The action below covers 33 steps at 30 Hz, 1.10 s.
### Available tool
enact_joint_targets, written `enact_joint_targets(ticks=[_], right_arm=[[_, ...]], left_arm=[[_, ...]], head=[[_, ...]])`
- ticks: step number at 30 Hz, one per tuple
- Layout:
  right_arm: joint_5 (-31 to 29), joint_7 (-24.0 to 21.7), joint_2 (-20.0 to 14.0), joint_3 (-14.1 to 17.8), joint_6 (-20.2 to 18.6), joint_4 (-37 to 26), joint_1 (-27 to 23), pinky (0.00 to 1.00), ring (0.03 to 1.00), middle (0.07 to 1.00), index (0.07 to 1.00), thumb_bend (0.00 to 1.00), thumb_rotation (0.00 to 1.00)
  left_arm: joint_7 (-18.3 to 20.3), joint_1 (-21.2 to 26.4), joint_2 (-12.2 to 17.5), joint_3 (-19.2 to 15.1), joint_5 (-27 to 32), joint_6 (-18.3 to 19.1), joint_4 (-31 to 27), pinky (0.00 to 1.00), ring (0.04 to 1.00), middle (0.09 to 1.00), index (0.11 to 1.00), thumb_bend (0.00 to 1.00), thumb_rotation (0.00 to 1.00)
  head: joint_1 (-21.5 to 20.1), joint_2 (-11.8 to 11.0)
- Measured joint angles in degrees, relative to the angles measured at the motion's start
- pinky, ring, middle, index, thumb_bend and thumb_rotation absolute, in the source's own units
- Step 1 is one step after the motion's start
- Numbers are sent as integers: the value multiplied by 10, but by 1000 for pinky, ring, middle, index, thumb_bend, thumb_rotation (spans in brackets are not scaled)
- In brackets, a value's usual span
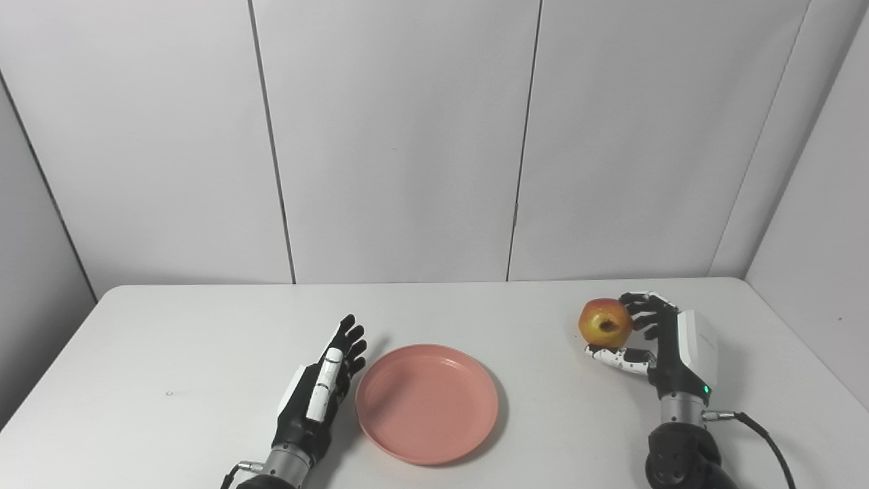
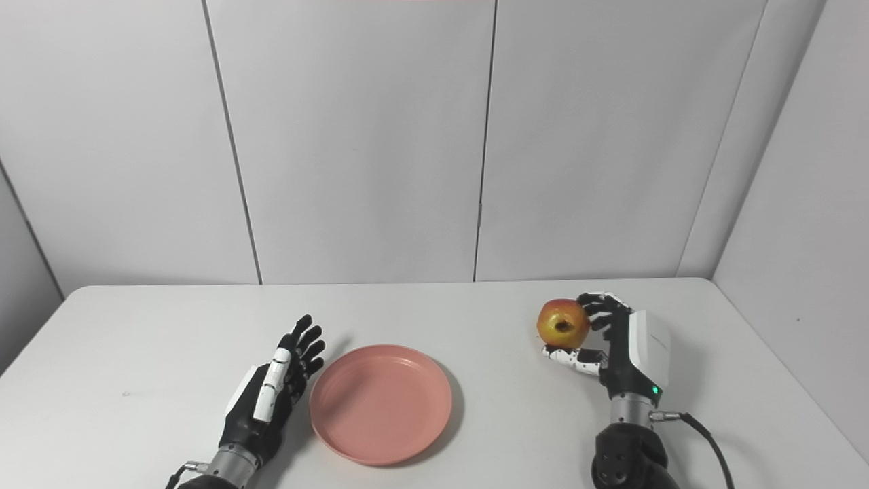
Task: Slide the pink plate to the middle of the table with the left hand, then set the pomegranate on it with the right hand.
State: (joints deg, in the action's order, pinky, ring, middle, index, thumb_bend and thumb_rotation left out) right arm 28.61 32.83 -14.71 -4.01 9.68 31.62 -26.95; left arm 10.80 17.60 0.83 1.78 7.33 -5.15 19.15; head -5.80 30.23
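The round, smooth pink plate (image 1: 426, 403) with its shallow raised rim lies near the middle of the matte white table (image 1: 204, 326), and the left hand (image 1: 319, 390) lies just beside its left edge, fingers straight and apart, holding nothing. The right hand (image 1: 662, 350), black with a white shell, grips the glossy red-and-yellow pomegranate (image 1: 604, 322) well to the plate's right. Both views show the same things, the right eye view only shifted sideways.

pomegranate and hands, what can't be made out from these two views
- Both eye views: the far side of the pomegranate is hidden by the fruit itself.
- Whether the fruit touches the table: unclear.
- Whether the left hand touches the pink plate: unclear.
- Both arms: cut off by bottom edge.
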Motion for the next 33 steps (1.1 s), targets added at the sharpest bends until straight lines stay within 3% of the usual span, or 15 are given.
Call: enact_joint_targets(ticks=[12, 27, 33], right_arm=[[-6, -43, 10, -4, 5, -88, 21, 419, 494, 464, 525, 519, 0], [-32, -106, 18, -15, 42, -127, 48, 464, 533, 479, 509, 520, 0], [-52, -139, 29, -16, 45, -152, 63, 402, 483, 457, 530, 518, 0]], left_arm=[[-13, 7, -5, 4, -15, -1, 11, 960, 967, 982, 980, 542, 1000], [-34, 17, -18, 8, -53, -10, 26, 942, 964, 982, 984, 526, 1000], [-46, 23, -22, 9, -65, -23, 37, 931, 959, 979, 981, 513, 1000]], head=[[18, -5], [29, -9], [33, -11]])
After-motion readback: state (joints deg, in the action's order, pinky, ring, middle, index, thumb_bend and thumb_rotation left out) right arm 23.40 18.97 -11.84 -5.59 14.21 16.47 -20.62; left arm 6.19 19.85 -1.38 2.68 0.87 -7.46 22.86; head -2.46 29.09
